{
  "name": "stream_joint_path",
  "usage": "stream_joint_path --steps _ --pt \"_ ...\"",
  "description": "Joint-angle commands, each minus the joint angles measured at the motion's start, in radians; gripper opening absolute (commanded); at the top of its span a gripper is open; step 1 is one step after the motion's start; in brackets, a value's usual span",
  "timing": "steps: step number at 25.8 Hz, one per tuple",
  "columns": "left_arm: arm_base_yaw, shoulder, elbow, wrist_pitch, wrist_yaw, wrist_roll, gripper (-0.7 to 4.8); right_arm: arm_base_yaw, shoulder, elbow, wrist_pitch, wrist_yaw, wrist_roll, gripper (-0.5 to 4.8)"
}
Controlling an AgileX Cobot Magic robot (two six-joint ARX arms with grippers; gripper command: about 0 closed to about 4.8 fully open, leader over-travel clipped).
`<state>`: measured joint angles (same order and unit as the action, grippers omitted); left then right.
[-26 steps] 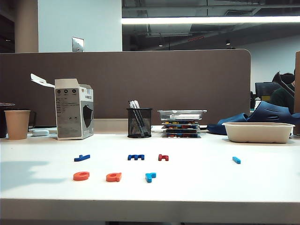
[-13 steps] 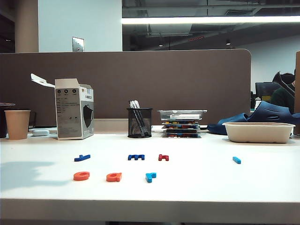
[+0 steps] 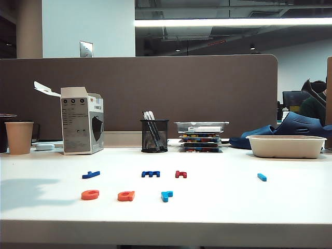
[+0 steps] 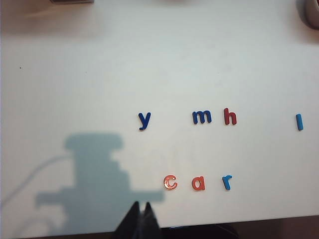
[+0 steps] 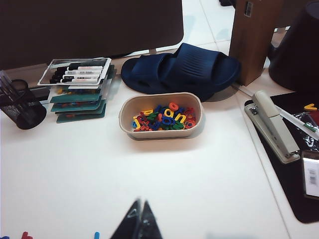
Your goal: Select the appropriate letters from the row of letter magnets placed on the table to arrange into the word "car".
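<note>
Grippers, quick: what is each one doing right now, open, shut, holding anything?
Left gripper: shut, holding nothing, above the table's near edge.
Right gripper: shut, empty, above bare table.

Open-plan office. White desk [image 3: 233,207] backed by a brown partition panel [image 3: 207,93], mesh pen holder [image 3: 154,136], stacked marker trays [image 3: 201,136], stapler [image 5: 271,124], paper cup [image 3: 19,137]. Strip light [image 3: 233,22] and exposed ceiling behind, with a monitor [image 3: 293,98] at the next desk.
</note>
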<state>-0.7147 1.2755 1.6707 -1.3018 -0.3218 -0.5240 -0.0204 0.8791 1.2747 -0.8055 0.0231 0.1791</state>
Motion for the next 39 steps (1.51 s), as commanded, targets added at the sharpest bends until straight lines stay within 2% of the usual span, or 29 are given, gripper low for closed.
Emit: stream_joint_path --steps 1,7,15,22,29,39 --pt "0.0 -0.003 0.003 0.002 -0.072 0.004 -0.06 -0.019 -0.023 -0.017 0.018 -0.005 -0.005 -0.02" --pt "0.0 -0.004 0.003 0.002 -0.241 0.06 -0.06 -0.036 -0.068 -0.075 0.026 -0.008 -0.005 -0.02" --pt "0.005 -0.004 0.003 0.029 -0.271 0.111 -0.06 -0.043 -0.138 -0.156 0.052 -0.026 -0.005 -0.02" --pt "0.006 -0.008 0.003 0.047 -0.412 0.132 -0.06 -0.043 -0.209 -0.209 0.054 -0.023 -0.005 -0.02" --pt "0.006 -0.014 0.003 -0.012 -0.411 0.15 -0.06 -0.042 -0.238 -0.219 0.047 -0.022 -0.005 -0.02" --pt "0.006 -0.014 0.003 0.023 -0.411 0.151 -0.06 -0.042 -0.256 -0.22 0.048 -0.026 -0.014 -0.02"
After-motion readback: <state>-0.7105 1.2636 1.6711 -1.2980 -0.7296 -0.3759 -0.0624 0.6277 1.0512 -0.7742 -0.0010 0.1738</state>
